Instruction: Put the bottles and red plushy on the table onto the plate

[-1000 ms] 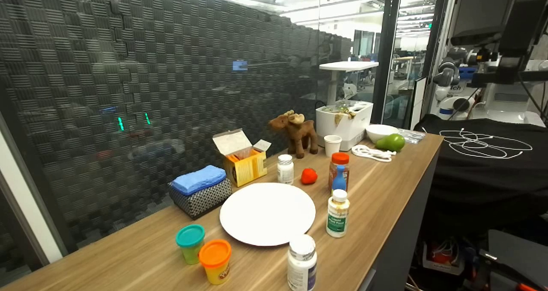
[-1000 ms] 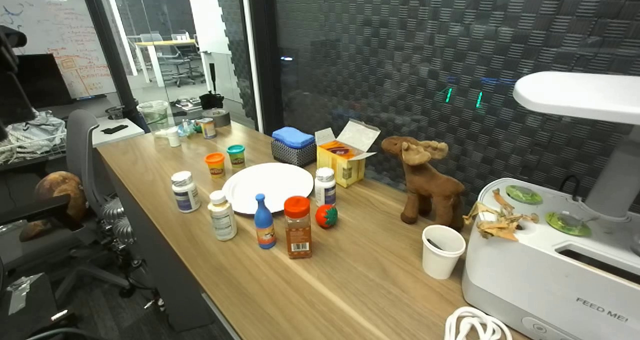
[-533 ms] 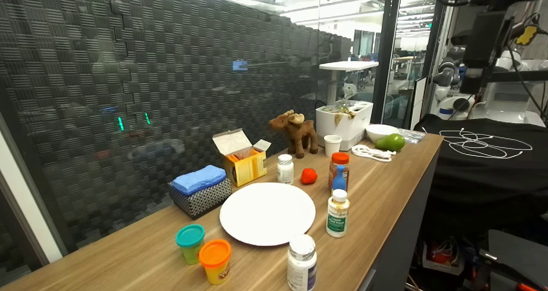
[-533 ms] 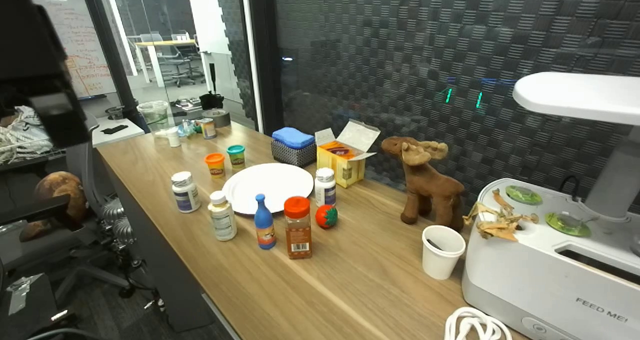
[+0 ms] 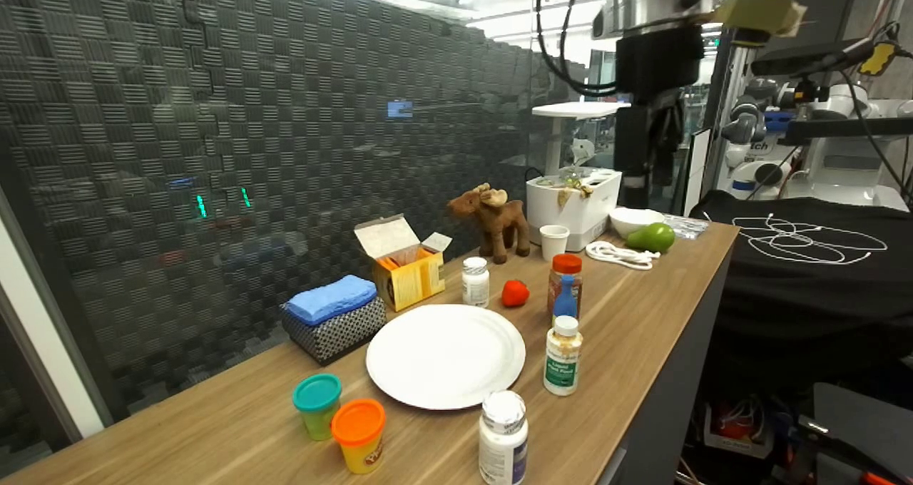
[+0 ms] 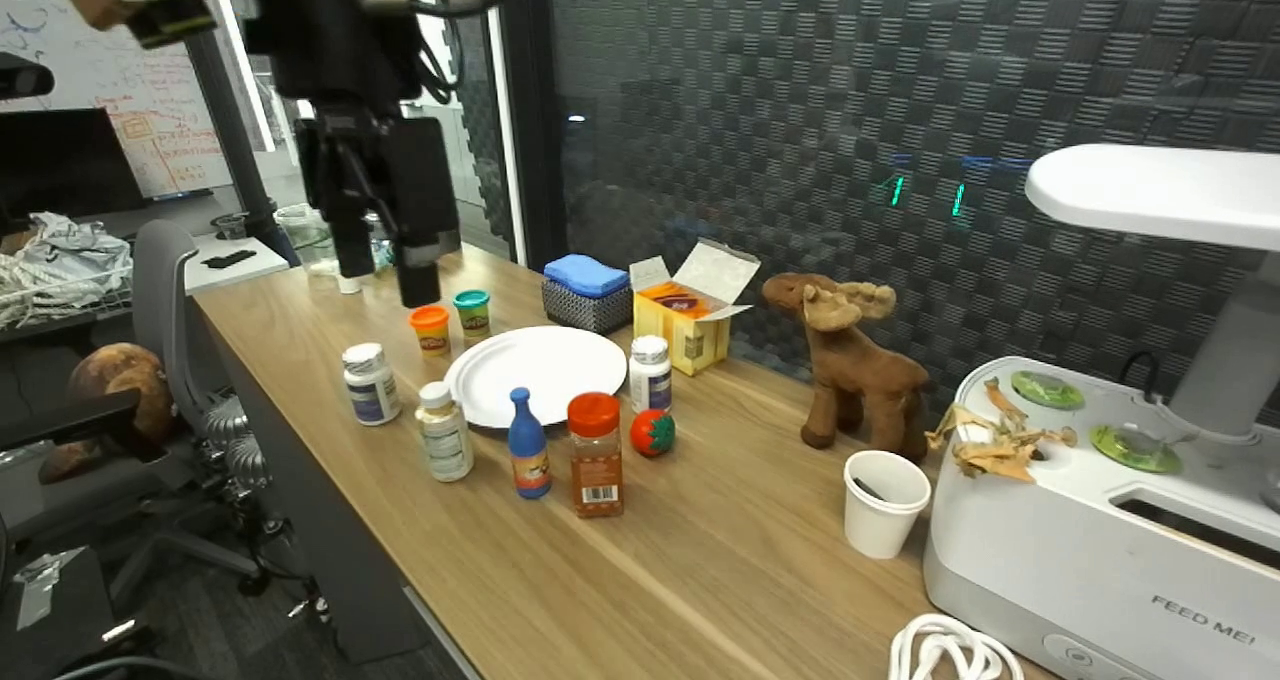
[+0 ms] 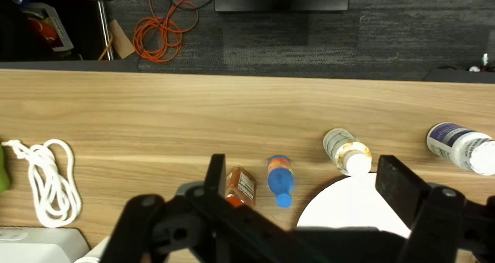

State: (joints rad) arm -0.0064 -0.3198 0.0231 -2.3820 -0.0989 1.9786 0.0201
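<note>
Wide open and holding nothing, my gripper (image 7: 299, 178) hangs above the table (image 6: 700, 580); in an exterior view the gripper (image 6: 385, 265) is well above the bottles. Below its jaws in the wrist view are a blue bottle (image 7: 281, 181), a red-capped jar (image 7: 241, 185), a stained white bottle (image 7: 347, 152) and part of the white plate (image 7: 344, 209). Another white bottle (image 7: 460, 147) lies further right there. A white bottle (image 6: 651, 375) stands by the plate's far side. Beside it sits the red plushy (image 6: 653, 432), green-topped, hidden in the wrist view. The plate is bare.
Two dough tubs, orange-lidded (image 5: 359, 435) and teal-lidded (image 5: 317, 406), stand by the plate. Behind are a cloth-topped basket (image 5: 335, 317), a yellow box (image 5: 410, 278) and a brown plush moose (image 6: 855, 370). A paper cup (image 6: 885, 505) and white planter (image 6: 1080, 550) stand beyond.
My arm has swung in over the table from the edge of both exterior views, with the gripper staying open. The bottles, red plushy and plate have not moved.
</note>
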